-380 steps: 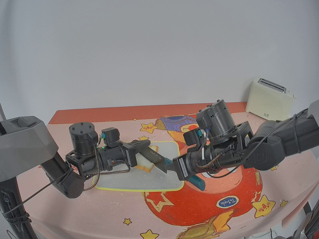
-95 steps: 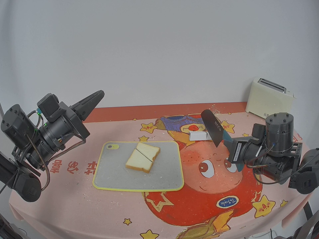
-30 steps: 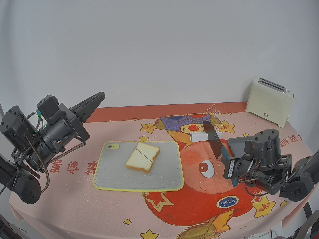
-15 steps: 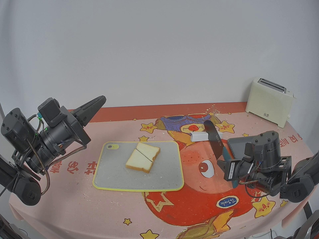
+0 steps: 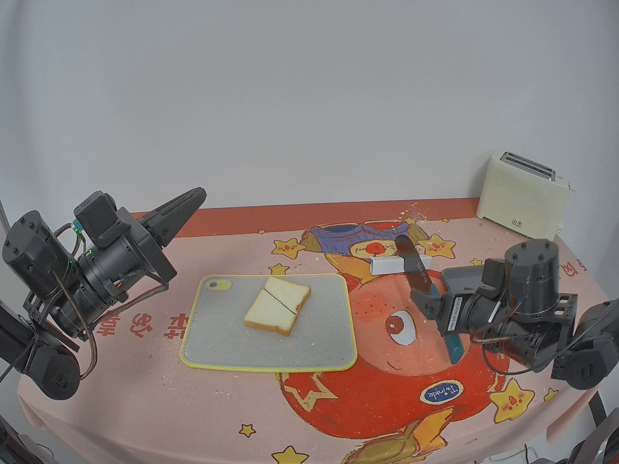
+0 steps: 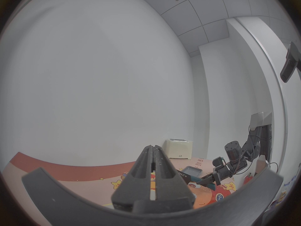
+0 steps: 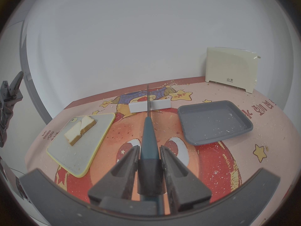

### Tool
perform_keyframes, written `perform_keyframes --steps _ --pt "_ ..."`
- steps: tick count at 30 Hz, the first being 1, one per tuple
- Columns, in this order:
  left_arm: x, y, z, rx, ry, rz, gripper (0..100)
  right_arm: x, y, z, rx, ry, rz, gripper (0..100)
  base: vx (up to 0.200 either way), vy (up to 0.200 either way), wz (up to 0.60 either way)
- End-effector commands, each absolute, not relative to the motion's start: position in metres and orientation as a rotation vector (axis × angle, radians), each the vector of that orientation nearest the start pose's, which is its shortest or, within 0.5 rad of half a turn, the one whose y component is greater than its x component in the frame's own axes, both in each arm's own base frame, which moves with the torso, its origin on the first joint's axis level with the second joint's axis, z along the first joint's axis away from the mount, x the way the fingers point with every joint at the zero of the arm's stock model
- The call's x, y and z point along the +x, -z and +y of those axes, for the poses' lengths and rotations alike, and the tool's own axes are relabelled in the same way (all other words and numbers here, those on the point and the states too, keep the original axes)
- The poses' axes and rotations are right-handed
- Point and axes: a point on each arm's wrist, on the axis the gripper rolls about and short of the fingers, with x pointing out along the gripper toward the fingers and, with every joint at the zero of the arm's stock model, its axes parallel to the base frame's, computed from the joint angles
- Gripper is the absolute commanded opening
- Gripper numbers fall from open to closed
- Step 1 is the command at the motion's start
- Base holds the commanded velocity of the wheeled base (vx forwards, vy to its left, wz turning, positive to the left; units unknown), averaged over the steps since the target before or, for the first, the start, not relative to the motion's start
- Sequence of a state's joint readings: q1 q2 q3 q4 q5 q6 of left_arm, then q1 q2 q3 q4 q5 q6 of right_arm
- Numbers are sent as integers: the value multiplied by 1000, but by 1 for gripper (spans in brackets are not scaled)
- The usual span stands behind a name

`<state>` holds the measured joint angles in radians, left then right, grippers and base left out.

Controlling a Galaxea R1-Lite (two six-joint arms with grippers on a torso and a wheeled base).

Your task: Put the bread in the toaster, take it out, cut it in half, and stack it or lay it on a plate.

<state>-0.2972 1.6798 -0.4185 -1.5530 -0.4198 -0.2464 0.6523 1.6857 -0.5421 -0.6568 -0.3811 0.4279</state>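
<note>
The bread lies cut into two halves, side by side on the grey cutting board. My right gripper is open around the teal handle of the knife. The knife's blade points at the white knife holder and rests in its slot. A grey tray-like plate sits just right of the knife. My left gripper is shut on nothing, raised off the table's left end. The cream toaster stands at the far right corner.
A cartoon-printed pink cloth covers the table, with crumbs scattered across it. A white wall runs close behind the table's back edge. Bare cloth lies in front of the board and between the board and the knife.
In the last second my right wrist rose and shifted a little right, while the knife blade stayed at the white holder. The left arm barely moved. The bread halves lie as before.
</note>
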Motion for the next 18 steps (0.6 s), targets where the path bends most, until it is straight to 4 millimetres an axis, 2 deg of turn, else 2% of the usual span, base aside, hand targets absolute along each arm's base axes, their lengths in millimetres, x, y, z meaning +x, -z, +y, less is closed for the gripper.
perform_keyframes --steps 1,5,7,9,13,18 --pt "240 -182 -82 -216 741 -211 0 207 -155 153 196 -240 329 100 0 0 0" --pt "240 -182 -81 -220 735 -209 0 204 -166 159 189 -300 257 100 0 0 0" --pt "239 -173 -81 -229 729 -134 0 194 -172 173 166 -470 223 100 0 0 0" --pt "238 -164 -82 -239 723 -51 0 193 -173 181 147 -547 226 100 0 0 0" --pt "237 -148 -85 -308 700 132 0 211 -160 207 112 -579 288 100 0 0 0" --pt "231 -140 -97 -400 727 253 0 235 -166 233 89 -609 367 100 0 0 0"
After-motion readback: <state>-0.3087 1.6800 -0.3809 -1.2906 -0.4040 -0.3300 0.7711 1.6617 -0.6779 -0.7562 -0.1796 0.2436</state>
